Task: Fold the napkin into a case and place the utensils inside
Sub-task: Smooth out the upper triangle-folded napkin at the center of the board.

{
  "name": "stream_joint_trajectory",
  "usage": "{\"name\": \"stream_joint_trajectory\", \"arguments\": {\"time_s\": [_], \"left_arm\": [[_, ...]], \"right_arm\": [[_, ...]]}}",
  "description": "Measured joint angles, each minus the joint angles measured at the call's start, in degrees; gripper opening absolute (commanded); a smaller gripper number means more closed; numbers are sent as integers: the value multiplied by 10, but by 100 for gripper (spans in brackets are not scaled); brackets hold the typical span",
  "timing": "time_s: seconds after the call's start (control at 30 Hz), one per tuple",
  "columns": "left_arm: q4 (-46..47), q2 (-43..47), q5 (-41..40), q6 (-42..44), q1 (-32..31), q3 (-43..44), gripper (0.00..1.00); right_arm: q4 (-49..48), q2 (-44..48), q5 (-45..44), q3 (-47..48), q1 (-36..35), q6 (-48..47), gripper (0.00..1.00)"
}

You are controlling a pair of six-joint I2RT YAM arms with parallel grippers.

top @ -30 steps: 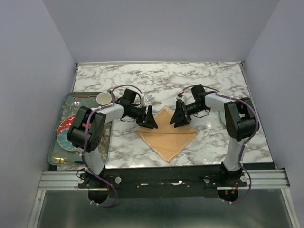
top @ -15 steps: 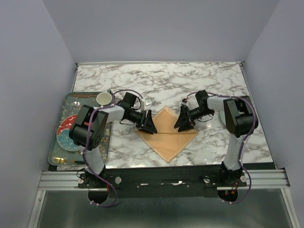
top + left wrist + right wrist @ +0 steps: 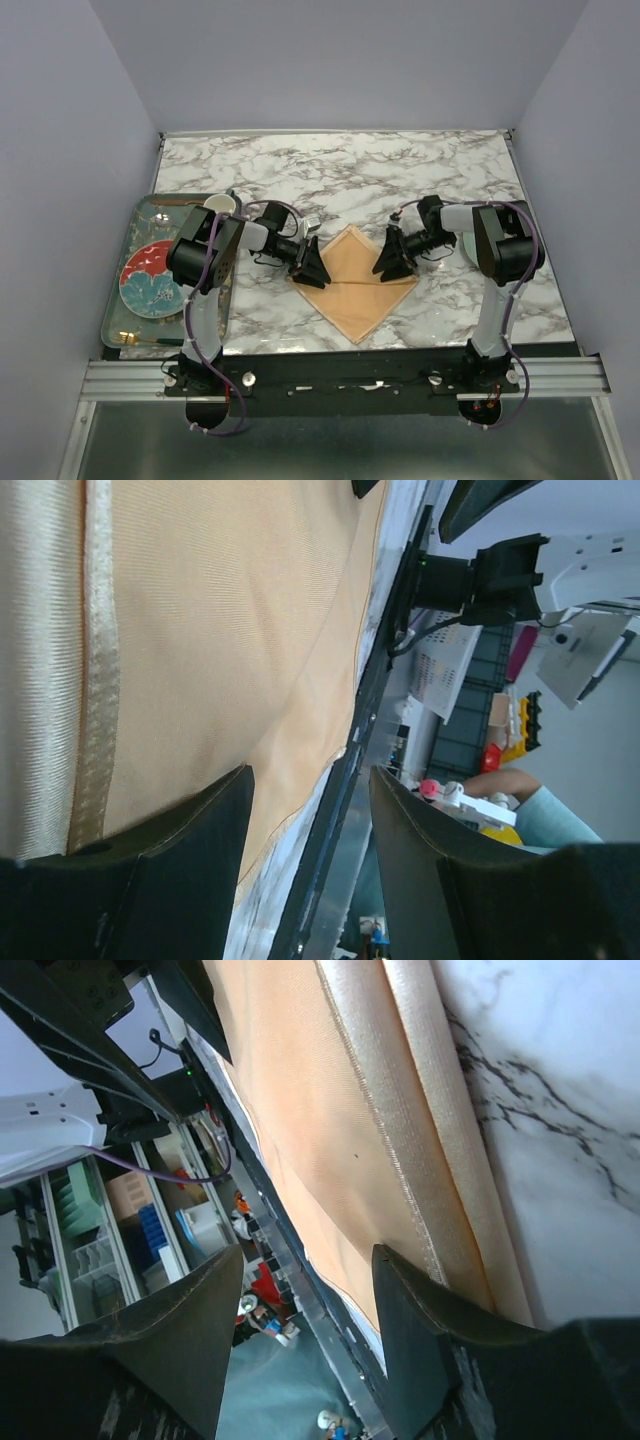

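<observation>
Grippers first: the left gripper (image 3: 314, 270) and the right gripper (image 3: 386, 266) both stand with jaws parted, clamping nothing.

At the far left a grey patterned tray (image 3: 130, 235) sits on the marble surface (image 3: 400, 180). On it lie a red and blue plate (image 3: 150, 283), a white cup (image 3: 219, 207) at the far end, and gold utensils (image 3: 135, 339) along the near edge, well apart from the cloth.

Next comes the left gripper, reaching in low from the tray side, its tips at the left corner of the napkin (image 3: 352, 300). Its wrist view shows the two dark fingers (image 3: 170, 860) spread, with peach cloth and a satin hem band beneath them.

The napkin lies flat near the middle of the surface, turned like a diamond, one corner pointing to the arms' bases. A straight crease line runs across it from the left corner to the right corner.

On the right, the right gripper meets the cloth's upper right edge near the corner. Its wrist view shows the hem band lying just beside bare marble, the fingers (image 3: 180, 1340) wide apart over the cloth.
</observation>
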State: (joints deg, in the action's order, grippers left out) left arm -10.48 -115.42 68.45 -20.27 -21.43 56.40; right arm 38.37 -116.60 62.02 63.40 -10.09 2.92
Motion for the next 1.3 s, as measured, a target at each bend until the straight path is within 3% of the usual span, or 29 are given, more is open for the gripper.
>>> {"name": "stream_joint_trajectory", "arguments": {"time_s": [0.47,0.6,0.67,0.83,1.1,1.3], "left_arm": [[1,-11,27,-7,6,10,61],[-2,43,16,-10,-6,10,50],[2,69,13,-18,-11,10,40],[32,106,-3,-42,-8,-5,22],[40,85,-39,-57,8,-22,17],[51,48,-59,-59,8,-21,11]], "right_arm": [[42,3,-14,3,27,-34,64],[52,36,3,3,22,-52,68],[50,64,14,3,11,-50,72],[-4,121,40,3,-53,15,74],[-116,68,57,12,-140,123,74],[-149,10,59,13,-147,142,74]]}}
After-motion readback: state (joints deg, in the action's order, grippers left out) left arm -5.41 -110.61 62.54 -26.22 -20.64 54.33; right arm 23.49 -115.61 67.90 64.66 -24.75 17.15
